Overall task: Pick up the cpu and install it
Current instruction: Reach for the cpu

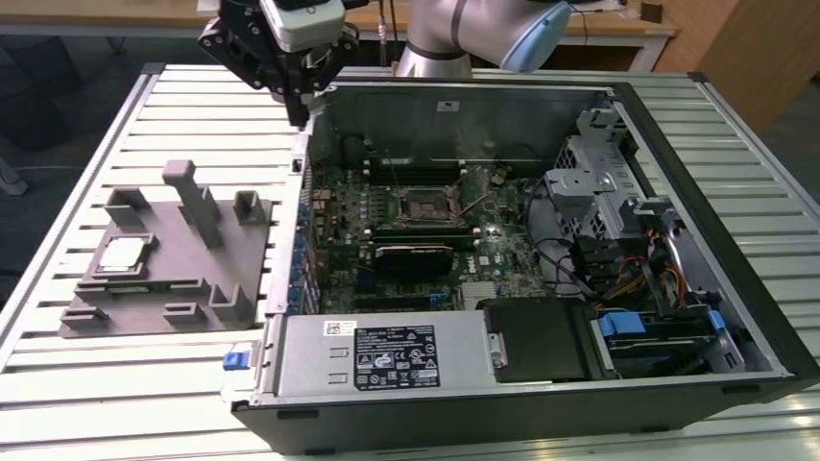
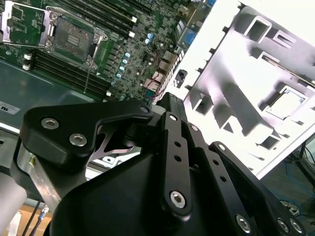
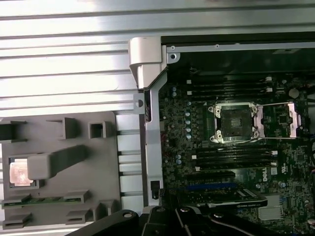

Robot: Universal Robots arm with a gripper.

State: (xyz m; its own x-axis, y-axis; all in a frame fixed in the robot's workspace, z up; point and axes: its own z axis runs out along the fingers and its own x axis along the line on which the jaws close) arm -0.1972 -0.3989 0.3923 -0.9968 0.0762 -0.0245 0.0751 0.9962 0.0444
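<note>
The cpu (image 1: pixel 125 254), a small silvery square chip, lies in a recess of the grey plastic holder (image 1: pixel 167 288) on the exterior view's left. In the first wrist view the cpu (image 3: pixel 19 173) is partly hidden behind one of the holder's posts. In the second wrist view the cpu (image 2: pixel 288 101) looks washed out by glare. My gripper (image 1: pixel 302 113) hangs above the far left corner of the open computer case, well away from the cpu. Its fingers meet at a point (image 2: pixel 167 98) with nothing between them. The dark socket (image 1: pixel 423 204) on the motherboard is empty, with its metal cover (image 3: pixel 283 120) swung open.
The open case (image 1: pixel 666 173) holds a silver power supply (image 1: pixel 384 351) at the front, drive cages and cables on the exterior view's right, and memory slots (image 3: pixel 231 160) beside the socket. The case's metal wall (image 3: pixel 150 128) separates holder and motherboard. All rest on a slatted metal table (image 1: pixel 77 173).
</note>
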